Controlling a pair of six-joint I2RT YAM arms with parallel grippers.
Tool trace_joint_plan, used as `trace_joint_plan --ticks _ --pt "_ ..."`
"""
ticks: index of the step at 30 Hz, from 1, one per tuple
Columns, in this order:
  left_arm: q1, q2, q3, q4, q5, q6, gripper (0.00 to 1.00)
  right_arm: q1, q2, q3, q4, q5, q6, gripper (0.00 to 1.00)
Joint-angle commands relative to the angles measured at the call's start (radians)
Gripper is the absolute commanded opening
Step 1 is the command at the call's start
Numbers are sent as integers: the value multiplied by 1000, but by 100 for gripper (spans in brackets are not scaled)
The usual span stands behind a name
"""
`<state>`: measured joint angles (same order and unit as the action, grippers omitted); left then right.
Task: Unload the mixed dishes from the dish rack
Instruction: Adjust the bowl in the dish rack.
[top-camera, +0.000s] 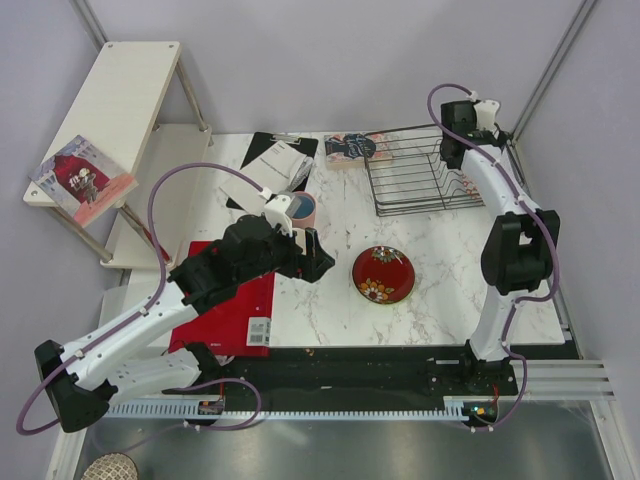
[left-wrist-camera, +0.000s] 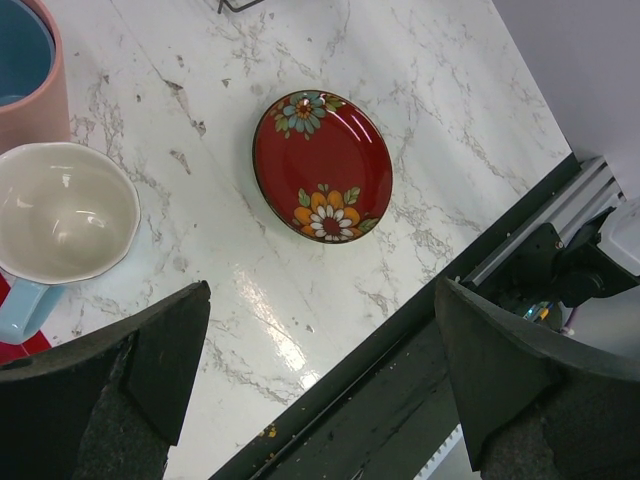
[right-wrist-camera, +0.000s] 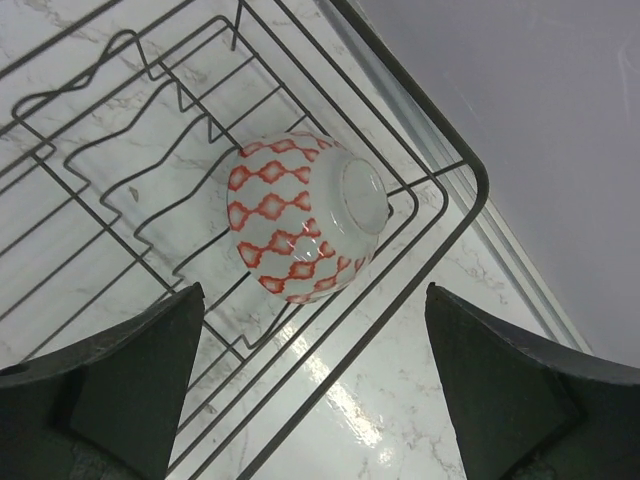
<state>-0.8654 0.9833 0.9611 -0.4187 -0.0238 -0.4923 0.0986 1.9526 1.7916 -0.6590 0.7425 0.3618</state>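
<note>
Overhead and wrist views, read from left to right, with positions given relative to the dish rack (top-camera: 425, 208). Far left of the rack stands a pale wooden shelf unit (top-camera: 130, 90), and a flat red board (top-camera: 225, 300) lies left of the rack and nearer the arm bases. The left gripper (left-wrist-camera: 322, 300) hangs over the marble table (top-camera: 440, 300) well left of the rack; its fingers (left-wrist-camera: 150, 370) are spread wide apart and nothing is between them. Three dishes stand on the table outside the rack: the pink cup (top-camera: 303, 208) to its left, the light blue handled mug (left-wrist-camera: 60, 215) just beside that cup on the side away from the rack, and the dark red floral plate (top-camera: 383, 275) lying flat in front of the rack's left end. One dish is seen inside the rack, a small red-patterned bowl (right-wrist-camera: 300, 215), tipped with its foot turned outward and lodged in the rack's front right corner against the wire dividers. The right gripper (right-wrist-camera: 312, 290) hovers directly above that bowl, fingers (right-wrist-camera: 120, 390) parted, not touching it and holding nothing. Judged from this layout, unloading is well advanced. Lifting the bowl out appears to be what is left, since the overhead view shows no other dish in the rack, though the right arm hides part of it.
</note>
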Motion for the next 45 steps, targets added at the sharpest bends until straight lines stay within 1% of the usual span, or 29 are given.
trace_joint_plan --ticks 1,5,10,16,25,33,36,43,45 --pt "-1 -3 -5 15 7 35 99 7 15 -50 -1 93 -32 98" --pt "-1 2 -5 17 15 40 99 32 17 -121 39 161 -89 98" --pt "-3 15 2 15 19 40 99 49 28 -136 71 184 -130 98" --pt "-1 15 -7 15 19 38 99 65 78 -103 91 204 -164 98" --pt "-1 18 -18 18 9 37 99 70 173 -34 101 282 -190 98" --pt "-1 17 -28 17 -7 41 99 64 213 0 110 339 -204 98" --pt "-1 12 -33 15 -11 40 99 62 210 2 111 359 -201 96" --pt "-1 12 -32 15 -11 37 99 50 161 -18 125 356 -215 84" --pt "-3 12 -33 17 -11 37 99 38 154 -34 128 356 -213 83"
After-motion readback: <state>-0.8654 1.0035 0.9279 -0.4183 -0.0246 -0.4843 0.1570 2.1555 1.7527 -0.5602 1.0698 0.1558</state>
